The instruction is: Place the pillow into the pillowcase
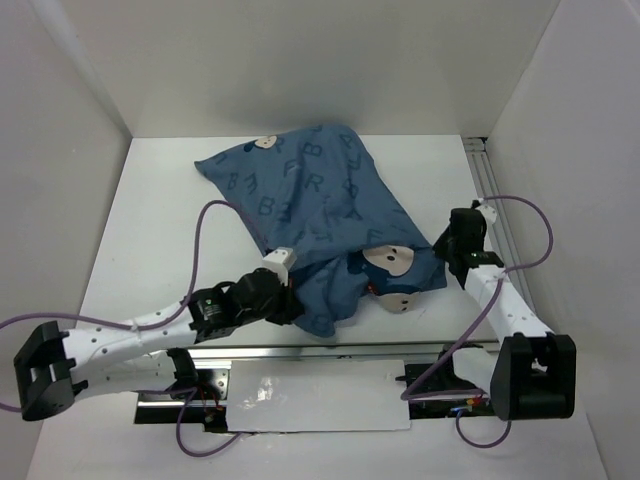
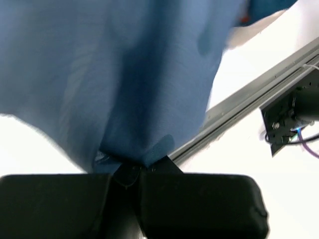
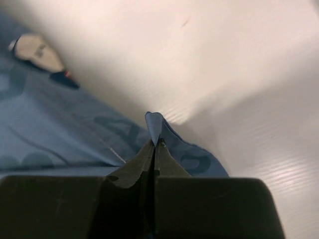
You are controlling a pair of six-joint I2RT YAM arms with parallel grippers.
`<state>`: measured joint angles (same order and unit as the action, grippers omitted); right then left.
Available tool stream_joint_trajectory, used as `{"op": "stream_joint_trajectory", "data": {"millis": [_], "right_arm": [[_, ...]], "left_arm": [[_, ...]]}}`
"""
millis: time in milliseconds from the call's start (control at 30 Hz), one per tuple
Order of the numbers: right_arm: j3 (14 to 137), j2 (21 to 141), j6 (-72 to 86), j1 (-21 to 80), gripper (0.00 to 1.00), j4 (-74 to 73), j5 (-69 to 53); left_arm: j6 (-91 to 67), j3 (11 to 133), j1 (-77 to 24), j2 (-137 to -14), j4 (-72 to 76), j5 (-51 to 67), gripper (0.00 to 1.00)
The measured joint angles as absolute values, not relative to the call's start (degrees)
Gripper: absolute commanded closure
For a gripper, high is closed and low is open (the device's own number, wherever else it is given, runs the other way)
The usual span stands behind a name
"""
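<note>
left gripper (image 2: 132,167) clamps pillowcase (image 1: 310,190) edge | right gripper (image 3: 155,147) pinches thin corner fold | risk: fold slips free under tension | pillow hidden

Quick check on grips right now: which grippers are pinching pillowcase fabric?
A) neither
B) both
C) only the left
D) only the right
B: in the left wrist view the left gripper is shut on a bunched fold of the blue pillowcase, and in the right wrist view the right gripper pinches a small peak of its edge.
</note>
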<state>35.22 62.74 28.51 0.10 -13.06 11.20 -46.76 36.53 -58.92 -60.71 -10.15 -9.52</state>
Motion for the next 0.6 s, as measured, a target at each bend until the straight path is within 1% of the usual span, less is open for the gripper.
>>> {"op": "stream_joint_trajectory", "data": {"millis": [67,200,300,333,367,400,433,467,500,533,567,600], "right_arm": [[36.8,64.8,29.2,-0.6,1.0,-13.3,13.5],[44.8,73.5,29.8,-3.5,1.0,-12.7,18.8],[49.3,79.7,28.8,-6.0,1.0,-12.0,18.3],[50.5,81.9,28.4,-6.4,1.0,-12.2,17.0],[52.1,84.3,27.7,-6.6,1.0,-12.9,15.9],[54.0,87.0,26.9,-6.9,0.97,-13.3,15.4],[56.1,89.7,26.1,-7.2,0.89,-13.6,15.5],[58.5,92.5,25.4,-7.8,0.79,-13.5,15.5],[60.5,94.6,24.7,-8.4,0.66,-13.4,15.7],[61.8,95.9,24.2,-8.9,0.36,-13.3,15.7],[62.5,96.3,24.0,-9.2,0.18,-13.3,15.7],[63.0,96.2,23.4,-9.5,0.01,-13.5,15.9]], "left_arm": [[-46.8,35.2,-58.9,-56.8,-13.0,-9.6,1.0],[-46.9,32.5,-59.1,-51.5,-18.4,-8.6,1.0],[-46.9,29.6,-59.2,-50.3,-18.6,-4.3,1.0],[-46.8,29.0,-59.3,-50.3,-17.8,-3.0,0.89],[-46.5,28.7,-59.3,-50.3,-17.1,-1.6,0.66],[-46.1,28.7,-59.3,-50.3,-17.2,-0.4,0.43],[-45.6,28.8,-59.3,-50.3,-17.7,0.9,0.01],[-45.3,28.8,-59.3,-50.3,-18.5,1.7,0.0],[-45.2,29.1,-59.3,-50.5,-19.5,2.5,0.0],[-44.8,29.5,-59.4,-50.5,-20.3,3.0,0.0],[-44.1,30.2,-59.4,-50.6,-20.9,3.2,0.0],[-43.4,31.5,-59.4,-50.7,-21.6,3.3,0.0]]}}
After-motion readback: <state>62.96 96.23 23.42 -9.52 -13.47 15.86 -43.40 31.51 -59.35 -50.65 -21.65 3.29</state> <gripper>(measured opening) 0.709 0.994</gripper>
